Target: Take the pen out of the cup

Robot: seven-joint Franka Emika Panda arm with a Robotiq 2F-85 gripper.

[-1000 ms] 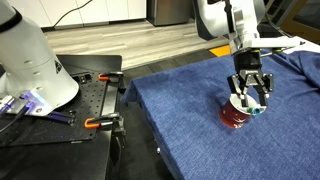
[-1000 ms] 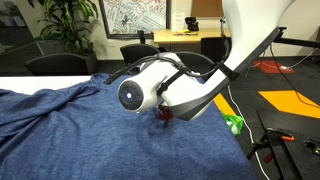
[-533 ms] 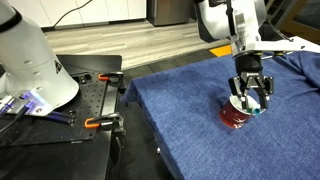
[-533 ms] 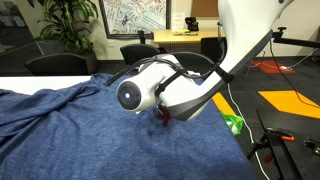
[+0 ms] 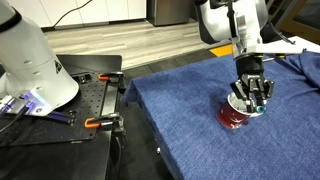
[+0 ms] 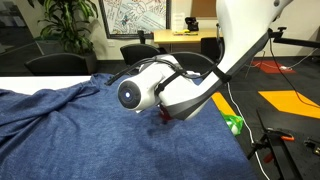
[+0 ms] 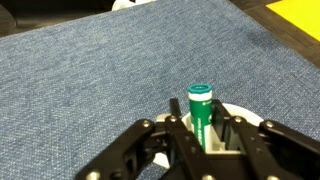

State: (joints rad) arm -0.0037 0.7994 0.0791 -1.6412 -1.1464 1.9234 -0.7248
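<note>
Pen [image 7: 200, 106] and gripper [image 7: 202, 138] fill the lower middle of the wrist view. The teal-green barrel stands nearly upright with its flat cap on top, and its lower end is lost behind the black fingers [image 7: 178, 132] that close in on it from either side. The grip is still closing on the barrel, with a gap visible between pads and pen. Of the cup [image 7: 242, 113] this view shows only parts of the white on both sides of the pen. The red body and the handle are cut off by the gripper and the bottom edge. All around lies the blue cloth [image 7: 90, 70], slightly blurred towards the top. In an exterior view the gripper [image 5: 249, 97] reaches at a slant over the dark red cup [image 5: 232, 119], with its fingertips at the cup's mouth. The cup stands on the blue cloth [image 5: 185, 110] near the right side of the picture. The pen is too small and too closely wrapped by the fingers there to pick out with certainty. To the left stands a black bench [image 5: 70, 125] with orange clamps [image 5: 103, 77] on its edge. In an exterior view from the opposite side the bulky white arm [image 6: 165, 90] blocks nearly everything. Only a scrap of the red cup [image 6: 163, 117] peeks out beneath it, and the gripper and pen are both hidden.
</note>
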